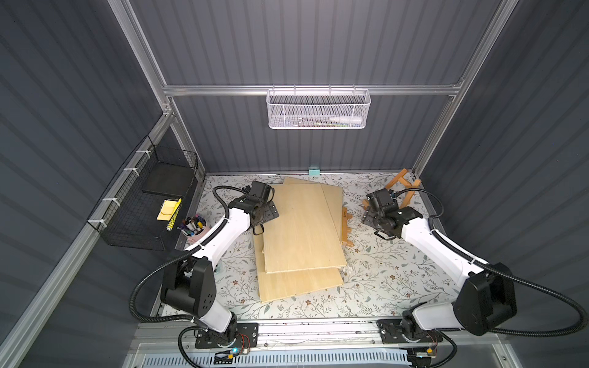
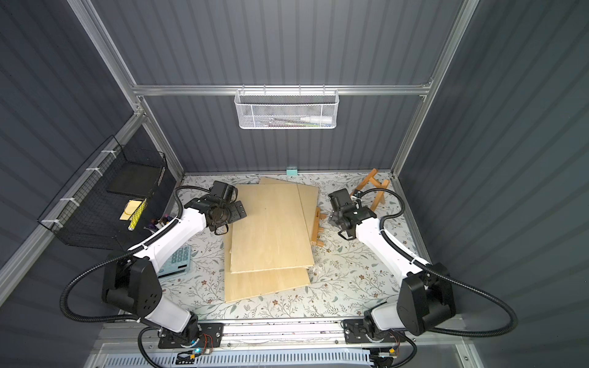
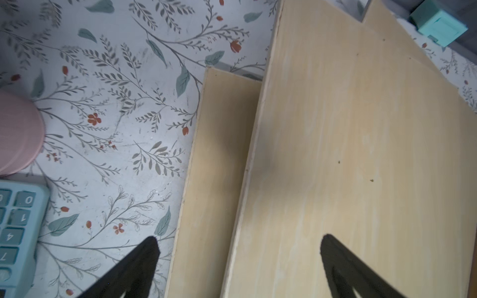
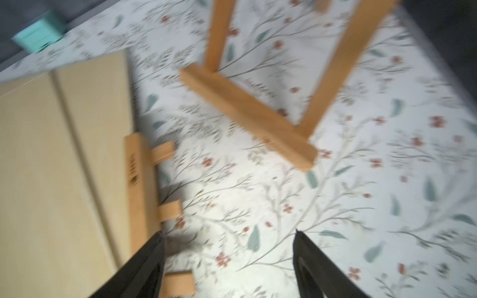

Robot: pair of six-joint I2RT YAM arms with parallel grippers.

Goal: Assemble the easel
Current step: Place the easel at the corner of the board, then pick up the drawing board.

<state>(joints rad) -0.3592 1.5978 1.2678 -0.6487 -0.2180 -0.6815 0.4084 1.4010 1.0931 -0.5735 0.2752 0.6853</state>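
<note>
Right gripper (image 4: 228, 240): jaws spread, nothing between them. The easel (image 4: 247, 113) stands ahead of it, apart, not touched; this view is blurred. A flat easel (image 4: 140, 180) lies close by one finger (image 4: 144, 265), along the edge of the boards (image 4: 51, 154). Left gripper (image 3: 240, 242): jaws spread wide and empty, one finger over the top board, the other off its edge.

Dark grey ribbed walls (image 1: 318, 41) on aluminium framing (image 1: 138, 41) enclose a floral-patterned desk (image 1: 382, 286). A white mesh basket (image 1: 318, 110) hangs on the rear rail (image 1: 223, 90); black wire basket (image 1: 137, 220) at one side.
</note>
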